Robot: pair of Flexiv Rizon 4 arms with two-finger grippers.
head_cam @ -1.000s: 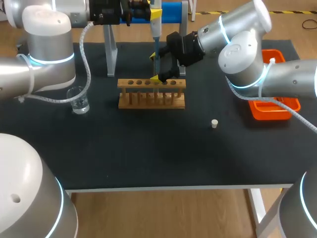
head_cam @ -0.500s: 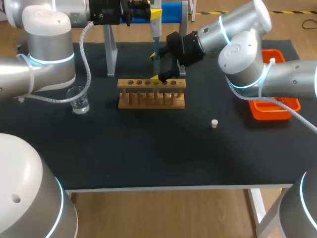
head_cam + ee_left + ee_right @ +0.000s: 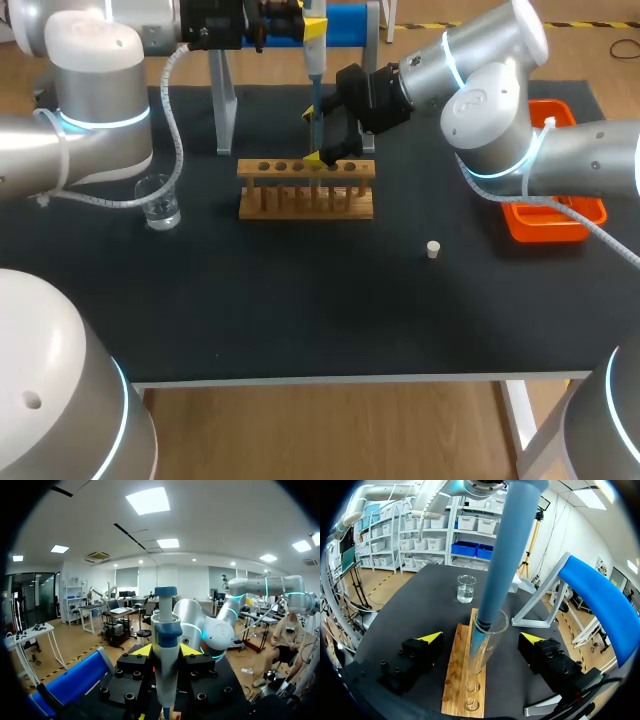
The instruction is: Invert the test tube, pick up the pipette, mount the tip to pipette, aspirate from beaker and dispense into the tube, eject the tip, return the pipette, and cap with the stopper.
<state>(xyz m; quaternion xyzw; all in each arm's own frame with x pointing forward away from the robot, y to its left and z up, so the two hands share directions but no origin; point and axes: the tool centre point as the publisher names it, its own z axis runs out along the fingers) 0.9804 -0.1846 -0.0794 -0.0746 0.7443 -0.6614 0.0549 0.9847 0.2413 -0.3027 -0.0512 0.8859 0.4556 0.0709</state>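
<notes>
The wooden rack [image 3: 305, 188] holds an upright glass test tube [image 3: 487, 647]. My left gripper [image 3: 166, 651] is shut on the pipette [image 3: 166, 670], high over the rack. The pipette's blue tip [image 3: 505, 560] reaches down into the tube's mouth. My right gripper [image 3: 481, 637] is open, one finger on either side of the tube and well clear of it. In the head view the right gripper [image 3: 315, 138] sits just behind the rack, with the pipette [image 3: 313, 45] above it. The beaker [image 3: 158, 200] stands left of the rack. A small white stopper [image 3: 433, 249] lies to the right.
A blue pipette stand [image 3: 345, 20] on grey legs stands at the back of the black mat. An orange tray [image 3: 555, 215] sits at the right edge, under my right arm. In the right wrist view the beaker [image 3: 466, 588] lies beyond the rack [image 3: 462, 680].
</notes>
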